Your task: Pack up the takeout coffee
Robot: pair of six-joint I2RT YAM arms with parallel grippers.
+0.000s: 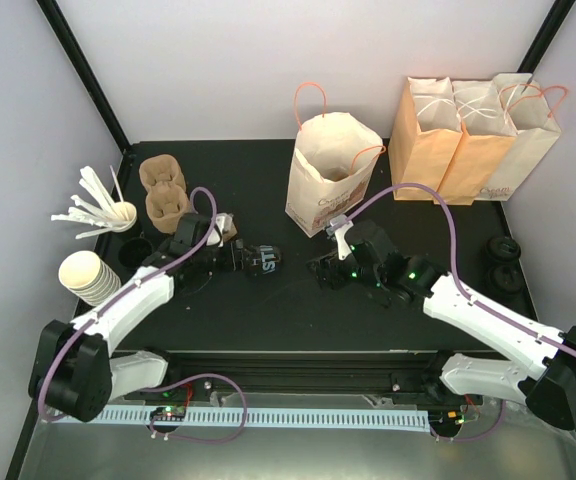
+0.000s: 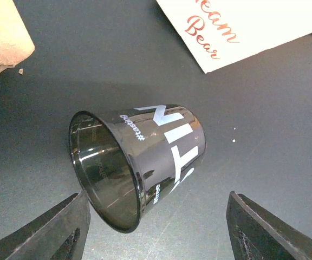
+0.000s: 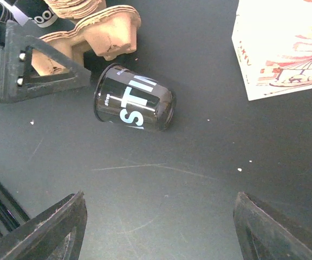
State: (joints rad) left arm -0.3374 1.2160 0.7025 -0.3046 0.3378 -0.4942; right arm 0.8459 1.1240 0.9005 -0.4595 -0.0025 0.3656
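The takeout coffee (image 1: pixel 265 260) is a small black cup with white lettering, lying on its side on the black table. In the left wrist view the cup (image 2: pixel 145 157) turns its open mouth toward the camera, and no lid shows on it. My left gripper (image 1: pixel 236 256) is open just left of the cup, and the gripper (image 2: pixel 157 212) has one finger near the rim and the other well apart. My right gripper (image 1: pixel 324 272) stands open to the cup's right, over bare table. From the right wrist, the cup (image 3: pixel 134 105) lies beyond this gripper (image 3: pixel 158 206).
An open paper bag (image 1: pixel 328 180) stands upright behind the cup, with more bags (image 1: pixel 468 140) at the back right. Cardboard cup carriers (image 1: pixel 165 190), a cup of white utensils (image 1: pixel 103 210) and a stack of white cups (image 1: pixel 90 275) are on the left. Black items (image 1: pixel 503 262) sit at the right edge.
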